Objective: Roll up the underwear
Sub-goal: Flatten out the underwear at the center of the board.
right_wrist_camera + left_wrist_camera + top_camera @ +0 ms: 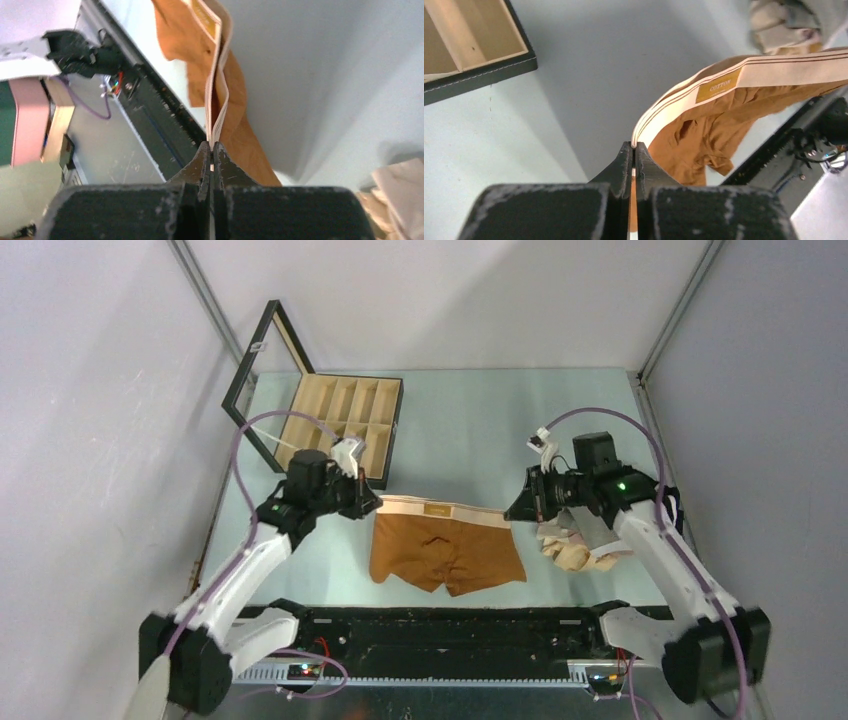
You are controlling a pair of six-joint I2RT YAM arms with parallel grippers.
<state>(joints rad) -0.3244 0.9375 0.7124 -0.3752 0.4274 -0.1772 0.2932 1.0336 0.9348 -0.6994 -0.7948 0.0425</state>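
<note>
On the pale blue surface (470,430), the left hand (372,505) and right hand (513,510) each clench the rust-brown cotton underwear (445,558) by its waistband; uneven pulling could slip it free.

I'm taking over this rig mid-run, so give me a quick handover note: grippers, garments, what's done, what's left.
Left gripper: shut on the rust-brown underwear, at the left end of its waistband.
Right gripper: shut on the waistband's right end, so the band is stretched between the two.
Other garments: a bunched heap beside the right gripper.
Done: nothing rolled yet.
Left: roll the brown pair, then the heap.
</note>
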